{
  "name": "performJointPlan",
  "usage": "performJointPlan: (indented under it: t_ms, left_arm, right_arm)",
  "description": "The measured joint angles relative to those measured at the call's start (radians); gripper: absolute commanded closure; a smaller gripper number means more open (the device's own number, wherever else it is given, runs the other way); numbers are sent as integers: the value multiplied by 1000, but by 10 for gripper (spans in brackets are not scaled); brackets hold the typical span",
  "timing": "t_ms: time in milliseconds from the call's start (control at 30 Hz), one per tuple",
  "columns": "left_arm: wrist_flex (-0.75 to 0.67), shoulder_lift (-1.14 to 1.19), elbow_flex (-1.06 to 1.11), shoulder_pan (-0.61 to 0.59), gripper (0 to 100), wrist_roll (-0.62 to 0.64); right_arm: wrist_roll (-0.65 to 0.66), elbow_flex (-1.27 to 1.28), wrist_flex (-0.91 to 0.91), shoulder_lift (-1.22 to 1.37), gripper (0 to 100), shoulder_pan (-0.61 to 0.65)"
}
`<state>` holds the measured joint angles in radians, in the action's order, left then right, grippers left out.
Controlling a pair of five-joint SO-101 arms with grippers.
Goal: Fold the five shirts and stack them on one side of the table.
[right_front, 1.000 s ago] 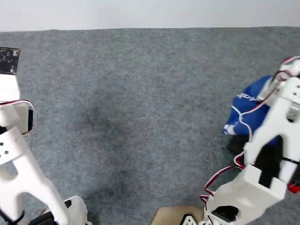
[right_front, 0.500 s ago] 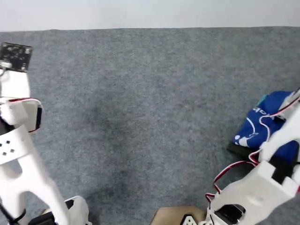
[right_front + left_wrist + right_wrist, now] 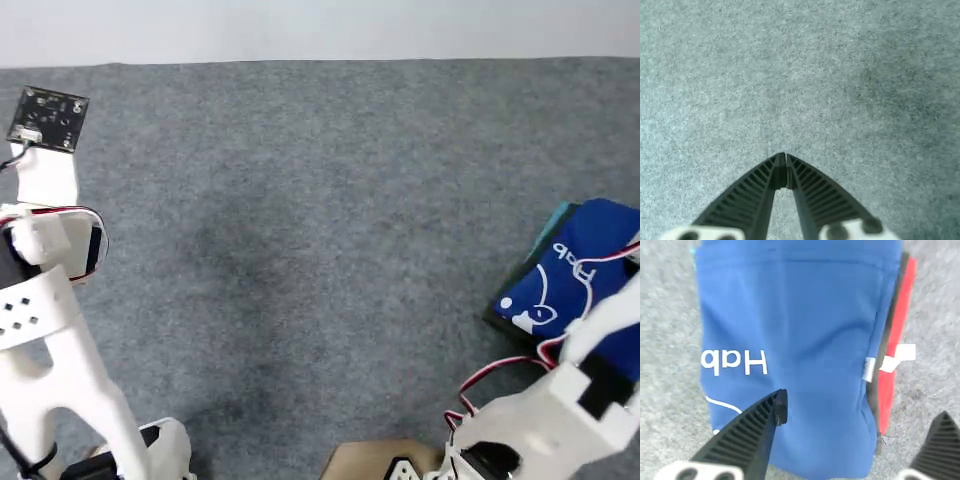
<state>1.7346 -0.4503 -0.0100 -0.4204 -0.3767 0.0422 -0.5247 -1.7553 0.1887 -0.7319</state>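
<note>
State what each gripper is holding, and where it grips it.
Nothing. Left gripper is shut empty; right gripper hangs open above the blue shirt.

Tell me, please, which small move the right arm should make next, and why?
Probably raise the right gripper straight up and away from the stack. Its jaws stand open over the folded blue shirt, which lies flat on top of the red shirt, so it seems that nothing there needs holding.
</note>
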Motion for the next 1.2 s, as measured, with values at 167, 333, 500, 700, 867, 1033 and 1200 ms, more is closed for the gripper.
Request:
performJointPlan:
  t_ms: [167,333,500,700,867,1033,1200]
  left_arm:
    - [0,0,0,0,994,0]
    - [0,0,0,0,994,0]
    - [0,0,0,0,994,0]
    - [0,0,0,0,994,0]
    - [0,0,0,0,994,0]
    - [0,0,0,0,994,0]
    - [0,0,0,0,994,0]
  right_arm:
    - [0,0,0,-91,891,64]
    - [5,5,0,-118,950,109]
    - [32,23,5,-78,987,80]
    - [132,23,66,106,990,-58]
    - [157,23,144,282,990,-114]
    - [158,-57,84,295,990,-98]
    - [158,-149,2,198,990,18]
